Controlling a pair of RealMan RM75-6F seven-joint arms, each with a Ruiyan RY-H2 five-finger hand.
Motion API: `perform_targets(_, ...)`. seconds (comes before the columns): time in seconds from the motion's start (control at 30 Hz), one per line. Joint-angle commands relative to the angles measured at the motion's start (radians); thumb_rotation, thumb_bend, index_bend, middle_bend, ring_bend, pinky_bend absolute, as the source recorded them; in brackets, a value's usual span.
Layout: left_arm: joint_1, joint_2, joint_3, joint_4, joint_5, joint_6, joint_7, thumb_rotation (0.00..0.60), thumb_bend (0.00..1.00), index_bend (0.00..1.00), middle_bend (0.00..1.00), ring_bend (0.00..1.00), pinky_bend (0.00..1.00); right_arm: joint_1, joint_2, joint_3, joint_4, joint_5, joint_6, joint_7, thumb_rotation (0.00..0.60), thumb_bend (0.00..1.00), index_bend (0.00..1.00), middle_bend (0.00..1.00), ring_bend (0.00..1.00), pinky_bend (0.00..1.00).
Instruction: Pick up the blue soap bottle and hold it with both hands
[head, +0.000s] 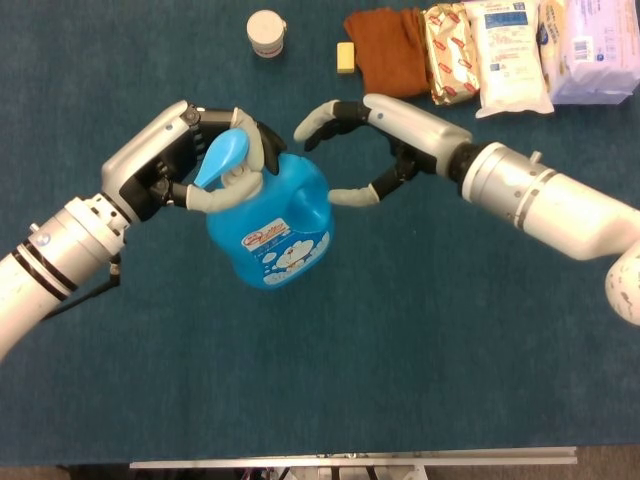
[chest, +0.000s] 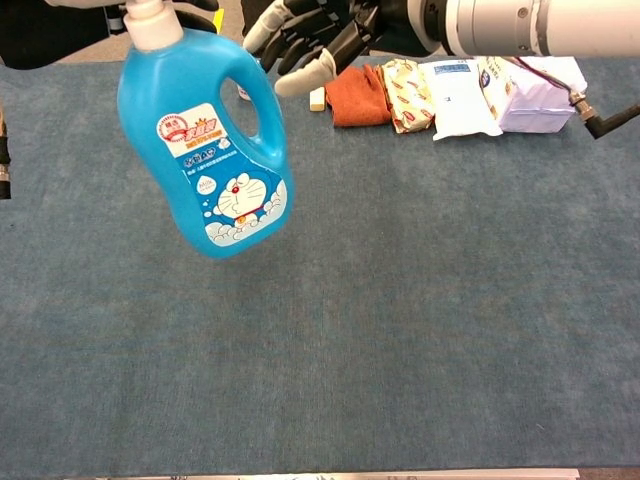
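Observation:
The blue soap bottle (head: 270, 225) (chest: 215, 160) hangs tilted above the blue cloth, with a cartoon label on its front and a light blue pump cap on top. My left hand (head: 195, 165) grips its neck and cap from the left; in the chest view only a sliver of it shows at the top edge. My right hand (head: 355, 150) (chest: 305, 35) is open with fingers spread. It sits just to the right of the bottle's handle side, its fingertips (head: 345, 197) almost at the bottle wall. I cannot tell whether they touch.
Along the far edge lie a small white jar (head: 266, 33), a yellow block (head: 346, 57), a rust-brown cloth (head: 385, 50), a snack packet (head: 450, 40) and white wipe packs (head: 510, 55). The dark blue cloth (head: 400, 350) covers the table.

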Motion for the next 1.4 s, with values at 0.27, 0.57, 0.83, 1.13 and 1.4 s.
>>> perform_targets(0.27, -0.01, -0.006, -0.009, 0.003, -0.025, -0.013, -0.026, 0.6, 0.49, 0.76, 0.5, 0.3, 0.27, 0.062, -0.028, -0.04, 0.022, 0.101, 0.043, -0.097, 0.6, 0.21, 0.29, 0.31, 0.21, 0.17)
perform_targets(0.57, -0.003, -0.003, -0.015, -0.005, -0.045, -0.013, -0.03, 0.6, 0.49, 0.76, 0.5, 0.3, 0.27, 0.109, -0.038, -0.069, 0.057, 0.191, 0.044, -0.15, 0.6, 0.21, 0.35, 0.31, 0.21, 0.17)
perform_targets(0.83, -0.003, -0.007, -0.021, -0.006, -0.054, -0.021, -0.03, 0.6, 0.49, 0.76, 0.5, 0.3, 0.27, 0.118, -0.05, -0.06, 0.05, 0.22, 0.038, -0.159, 0.6, 0.21, 0.38, 0.31, 0.21, 0.17)
perform_targets(1.13, -0.004, -0.023, -0.029, -0.002, -0.07, -0.029, -0.028, 0.6, 0.48, 0.76, 0.5, 0.3, 0.27, 0.121, -0.074, -0.054, 0.045, 0.217, 0.063, -0.18, 0.6, 0.21, 0.38, 0.31, 0.21, 0.17)
perform_targets(1.4, -0.004, -0.033, -0.039, 0.002, -0.085, -0.035, -0.024, 0.6, 0.48, 0.76, 0.5, 0.3, 0.27, 0.132, -0.094, -0.056, 0.035, 0.239, 0.091, -0.206, 0.6, 0.25, 0.38, 0.32, 0.21, 0.17)
